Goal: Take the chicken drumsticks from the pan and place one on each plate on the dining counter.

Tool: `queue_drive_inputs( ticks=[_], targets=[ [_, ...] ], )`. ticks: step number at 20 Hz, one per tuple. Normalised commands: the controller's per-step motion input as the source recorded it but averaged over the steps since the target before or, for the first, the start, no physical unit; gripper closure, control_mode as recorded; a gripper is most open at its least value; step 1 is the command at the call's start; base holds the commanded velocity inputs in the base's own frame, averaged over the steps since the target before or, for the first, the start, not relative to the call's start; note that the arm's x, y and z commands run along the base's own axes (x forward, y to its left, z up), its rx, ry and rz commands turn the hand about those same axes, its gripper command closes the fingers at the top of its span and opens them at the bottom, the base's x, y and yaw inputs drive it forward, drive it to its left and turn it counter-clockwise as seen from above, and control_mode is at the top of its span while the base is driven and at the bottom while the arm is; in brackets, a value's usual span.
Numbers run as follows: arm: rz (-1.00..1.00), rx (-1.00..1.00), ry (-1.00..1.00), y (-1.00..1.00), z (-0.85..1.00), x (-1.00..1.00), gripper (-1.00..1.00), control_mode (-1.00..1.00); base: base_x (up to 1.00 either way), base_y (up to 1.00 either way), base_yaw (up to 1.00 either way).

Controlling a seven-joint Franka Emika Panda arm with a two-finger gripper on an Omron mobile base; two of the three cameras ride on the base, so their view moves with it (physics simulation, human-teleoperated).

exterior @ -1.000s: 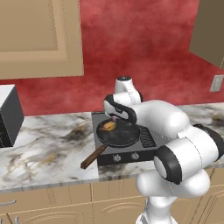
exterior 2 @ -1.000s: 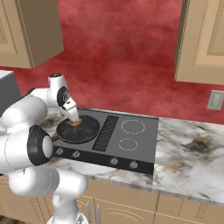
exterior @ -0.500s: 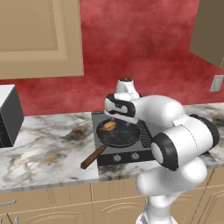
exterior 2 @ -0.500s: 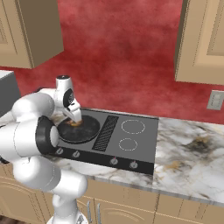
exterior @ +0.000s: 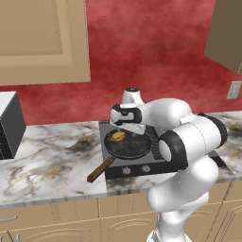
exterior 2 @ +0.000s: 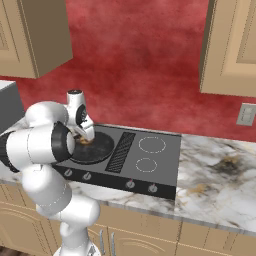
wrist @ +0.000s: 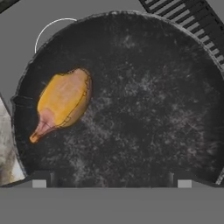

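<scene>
So I'm hanging over the marble counter, right above the black cooktop that's sitting at about 3 o'clock from the grey box at the counter's left end. The pan is resting on the cooktop's left burner, and its wooden handle is sticking out toward 7 o'clock in the left base view. My gripper is hovering just above the pan with the jaws spread wide, not gripping anything. I'm seeing one golden-yellow drumstick lying in the pan at about 9 o'clock of my hand view, bony end pointing toward 7 o'clock, well apart from both fingertips.
</scene>
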Motion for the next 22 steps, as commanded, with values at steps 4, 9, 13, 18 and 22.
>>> queue_drive_inputs(
  ticks=[4, 9, 13, 18, 22],
  targets=[
    [0.0, 0.01, 0.01, 0.13, -0.12, 0.51, -1.0, -1.0, 0.0, 0.0, 0.0],
    [0.0, 0.0, 0.02, 0.19, -0.23, 0.46, -1.0, -1.0, 0.0, 0.0, 0.0],
    [0.0, 0.0, 0.01, 0.15, -0.21, 0.39, -1.0, -1.0, 0.0, 0.0, 0.0],
    [0.0, 0.0, 0.02, 0.07, -0.23, 0.26, -1.0, -1.0, 0.0, 0.0, 0.0],
    [0.0, 0.0, 0.01, 0.0, -0.25, 0.03, -1.0, -1.0, 0.0, 0.0, 0.0]
  ],
)
